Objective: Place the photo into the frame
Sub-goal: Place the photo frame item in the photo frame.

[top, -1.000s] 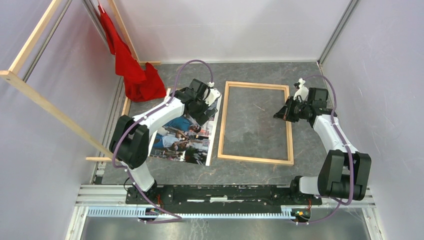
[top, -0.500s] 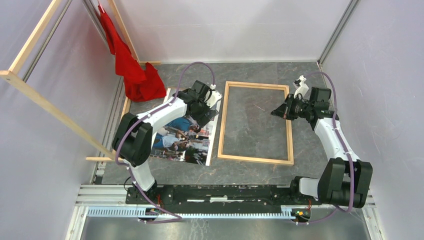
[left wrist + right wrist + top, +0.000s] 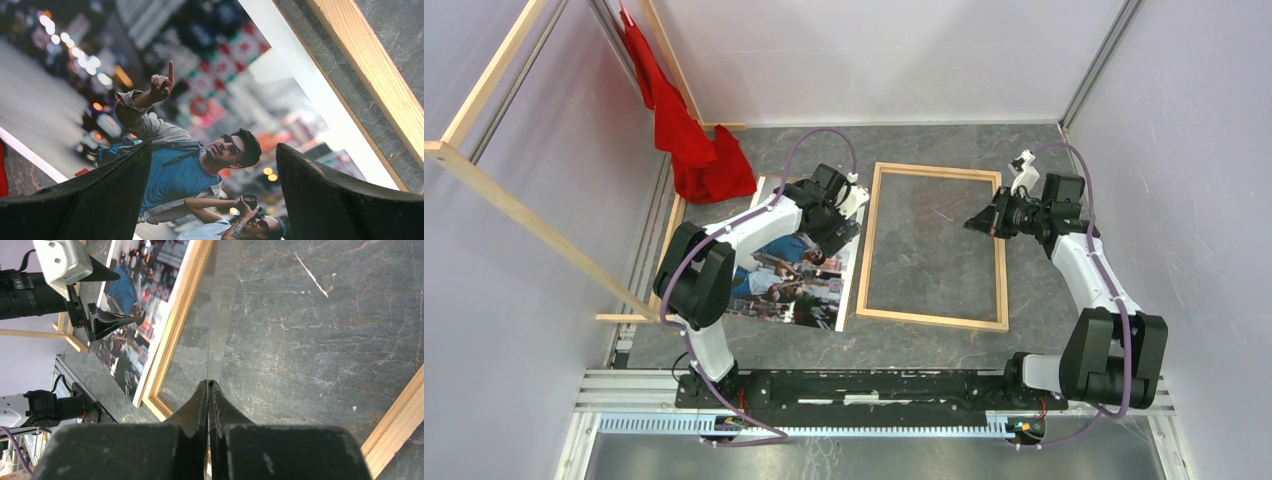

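The photo [image 3: 789,275] lies face up on the dark table, left of the frame [image 3: 870,245], which lies flat. My left gripper [image 3: 842,225] is open just above the photo's right half. In the left wrist view its fingers straddle the man in blue on the photo [image 3: 200,100], with the frame's rail [image 3: 370,75] at the right. My right gripper [image 3: 974,222] is over the frame's right half. In the right wrist view it [image 3: 208,385] is shut on the edge of a thin clear pane [image 3: 220,330] over the frame's opening.
A red cloth [image 3: 699,150] hangs and piles at the back left. Long wooden rails [image 3: 524,215] run along the left side. White walls close in the table on three sides. The arm bases sit at the near edge.
My right gripper has risen a little, staying shut. My left gripper has edged slightly along the photo's right side, still open.
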Robot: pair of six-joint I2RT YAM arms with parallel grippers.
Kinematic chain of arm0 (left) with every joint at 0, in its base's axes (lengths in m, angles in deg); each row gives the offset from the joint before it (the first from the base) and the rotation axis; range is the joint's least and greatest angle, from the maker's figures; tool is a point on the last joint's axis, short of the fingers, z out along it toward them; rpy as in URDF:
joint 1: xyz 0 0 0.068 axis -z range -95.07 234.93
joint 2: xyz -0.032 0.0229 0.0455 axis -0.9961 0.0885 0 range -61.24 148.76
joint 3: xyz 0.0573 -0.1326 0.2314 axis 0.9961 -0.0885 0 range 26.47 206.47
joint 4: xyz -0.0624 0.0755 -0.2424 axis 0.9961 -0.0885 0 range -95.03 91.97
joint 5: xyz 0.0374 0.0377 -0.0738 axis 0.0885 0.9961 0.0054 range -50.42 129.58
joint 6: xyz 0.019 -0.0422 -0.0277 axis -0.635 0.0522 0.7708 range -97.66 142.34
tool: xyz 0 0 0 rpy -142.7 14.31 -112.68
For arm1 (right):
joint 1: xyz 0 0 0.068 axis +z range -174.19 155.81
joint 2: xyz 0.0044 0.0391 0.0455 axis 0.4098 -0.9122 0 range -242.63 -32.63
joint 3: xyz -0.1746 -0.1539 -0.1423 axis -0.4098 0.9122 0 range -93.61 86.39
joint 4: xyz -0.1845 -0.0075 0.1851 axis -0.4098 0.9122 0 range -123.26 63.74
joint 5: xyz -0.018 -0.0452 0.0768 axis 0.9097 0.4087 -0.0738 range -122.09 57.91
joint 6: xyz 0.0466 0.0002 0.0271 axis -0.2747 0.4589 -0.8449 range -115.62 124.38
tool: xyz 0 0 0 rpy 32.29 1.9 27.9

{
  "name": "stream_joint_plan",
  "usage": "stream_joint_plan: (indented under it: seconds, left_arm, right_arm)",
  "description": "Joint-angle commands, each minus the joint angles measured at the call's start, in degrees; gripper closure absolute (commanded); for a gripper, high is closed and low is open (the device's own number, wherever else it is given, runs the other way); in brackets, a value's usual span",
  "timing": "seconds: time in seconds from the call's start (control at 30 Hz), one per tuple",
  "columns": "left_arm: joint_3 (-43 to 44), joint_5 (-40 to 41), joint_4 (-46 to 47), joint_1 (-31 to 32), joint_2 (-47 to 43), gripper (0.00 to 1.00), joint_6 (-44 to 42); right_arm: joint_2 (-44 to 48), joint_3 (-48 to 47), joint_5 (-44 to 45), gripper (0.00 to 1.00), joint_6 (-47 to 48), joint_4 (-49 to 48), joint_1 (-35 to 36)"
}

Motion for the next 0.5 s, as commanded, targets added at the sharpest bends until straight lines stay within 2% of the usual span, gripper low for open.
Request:
stream_joint_plan:
  seconds: [0.0,0.47]
  left_arm:
    - [2.4,-0.2,1.0,0.8,0.4,0.00,-1.3]
    - [0.3,0.7,4.0,4.4,1.6,0.01,-1.1]
  right_arm:
    - [-1.7,-1.9,1.8,1.00,0.0,1.4,-0.1]
    - [-4.1,-0.9,4.3,0.97,-4.9,2.1,-1.1]
